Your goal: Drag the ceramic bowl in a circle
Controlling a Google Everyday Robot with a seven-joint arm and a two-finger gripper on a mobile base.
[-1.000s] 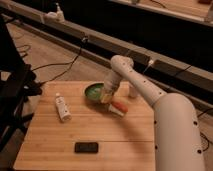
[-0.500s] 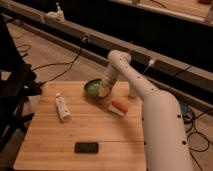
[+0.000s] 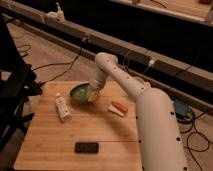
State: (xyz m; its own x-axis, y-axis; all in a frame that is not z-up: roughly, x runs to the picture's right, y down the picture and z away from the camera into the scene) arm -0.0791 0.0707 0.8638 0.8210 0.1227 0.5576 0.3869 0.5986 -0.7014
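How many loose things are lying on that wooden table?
3: white bottle left, red-and-white item right, black object in front; the ceramic bowl is held in the claw.

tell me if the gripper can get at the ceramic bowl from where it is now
Yes. The gripper is already holding the right edge of the ceramic bowl, near the far side of the wooden table, and nothing sits between them; the white tube lies off to the left.

Lab: floor cables, wooden test table.
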